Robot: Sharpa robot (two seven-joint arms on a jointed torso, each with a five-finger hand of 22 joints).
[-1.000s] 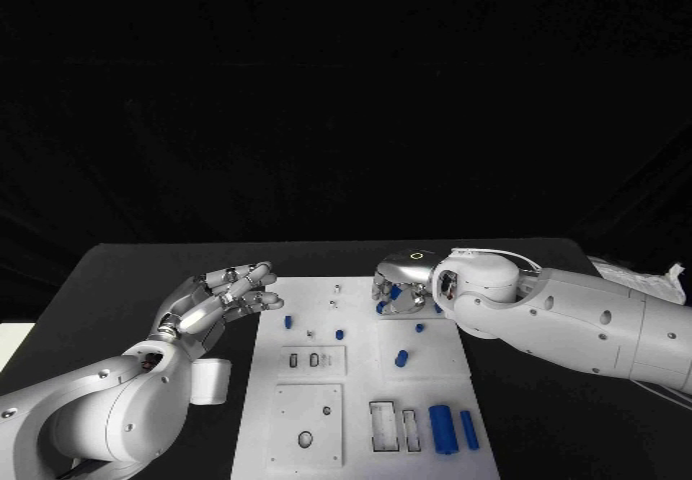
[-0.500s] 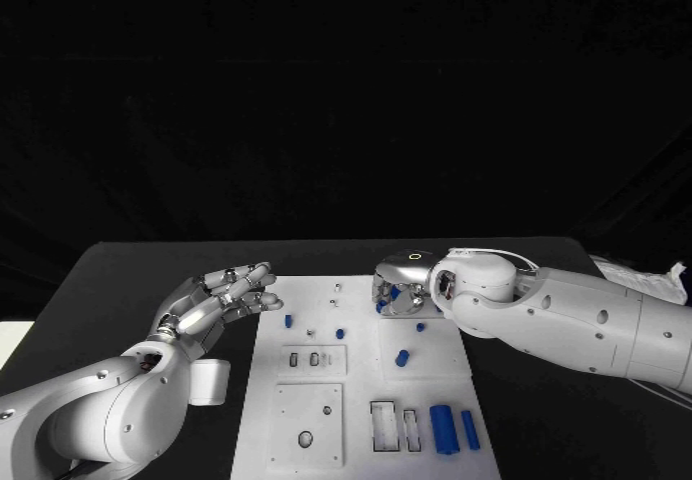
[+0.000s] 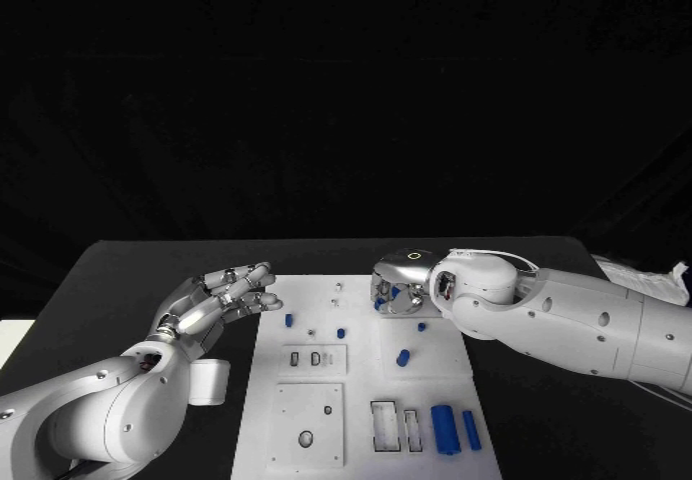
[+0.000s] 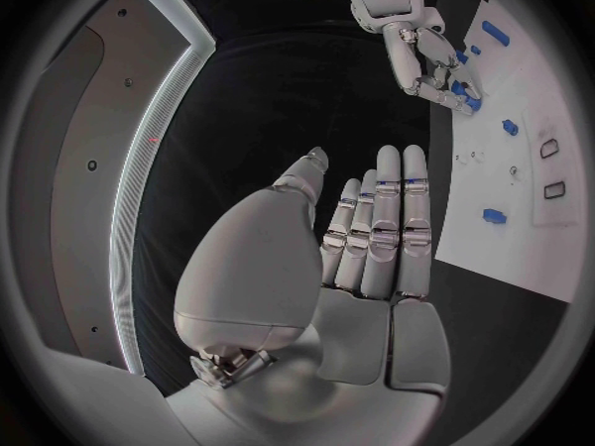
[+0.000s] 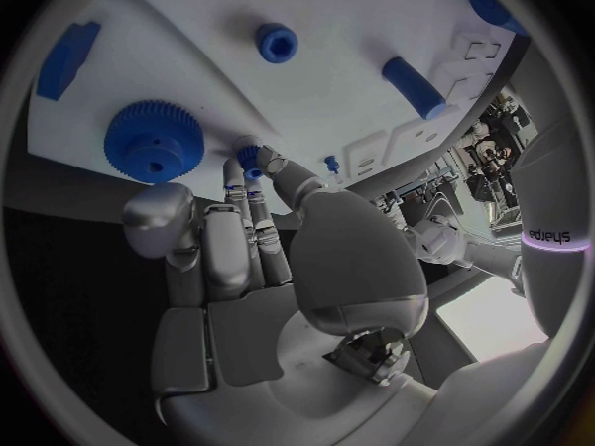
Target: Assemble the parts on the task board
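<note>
Nearest, on the white task board (image 3: 433,375) at its near right corner: two long blue bars (image 3: 453,429), side by side, lengthwise. Just left of them, open rectangular slots (image 3: 382,427) in the board's surface.

Left of the board, above the black table (image 3: 116,290): a white housing (image 3: 211,381), part of the left arm.

Mid-board: one short blue cylinder (image 3: 402,357), standing upright. Left of it, a raised plate with two small slots (image 3: 309,359).

Further back: a small blue peg (image 3: 340,333) and another blue peg (image 3: 289,321), both standing near the board's left half; a further small blue piece (image 3: 421,326) right of centre.

Left hand (image 3: 224,297): held above the table just off the board's far left edge, fingers extended and slightly apart, nothing in it.

Right hand (image 3: 400,288): at the board's far right area, fingers pointed down at the board. In the right wrist view a small blue part (image 5: 251,158) sits at the fingertips (image 5: 238,168), beside a blue gear (image 5: 154,140) lying flat on the board. That part is pinched.
</note>
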